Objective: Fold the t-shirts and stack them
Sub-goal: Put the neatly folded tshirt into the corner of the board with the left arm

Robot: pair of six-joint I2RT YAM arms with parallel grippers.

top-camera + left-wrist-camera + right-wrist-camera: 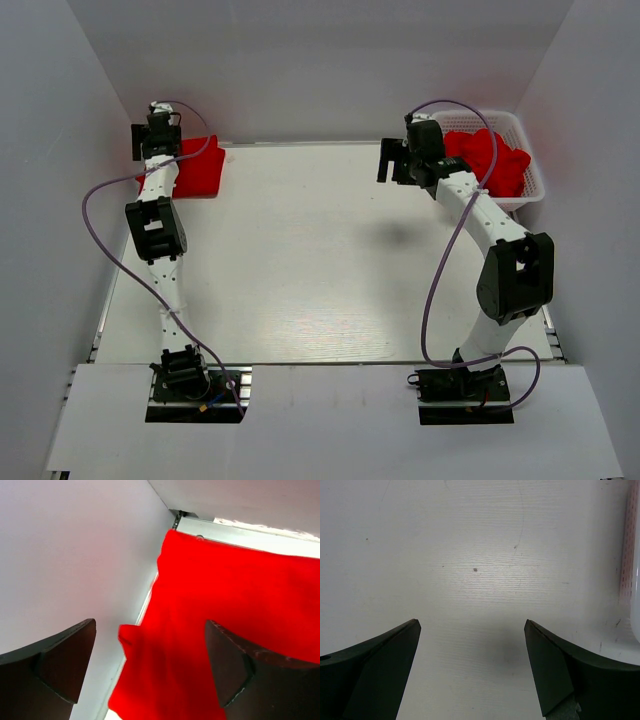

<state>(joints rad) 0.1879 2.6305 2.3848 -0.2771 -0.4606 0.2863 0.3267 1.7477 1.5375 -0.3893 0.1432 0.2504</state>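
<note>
A folded red t-shirt [196, 168] lies at the table's far left corner; it also fills the left wrist view [235, 620]. My left gripper [157, 138] hovers above its left edge, open and empty [150, 652]. More red t-shirts [492, 160] lie crumpled in the white lattice basket [533, 185] at the far right. My right gripper [398, 160] is open and empty above bare table left of the basket [472, 647].
The white table [320, 260] is walled by white panels on the left, back and right. The basket's edge shows at the right of the right wrist view [631, 555]. Purple cables loop beside both arms.
</note>
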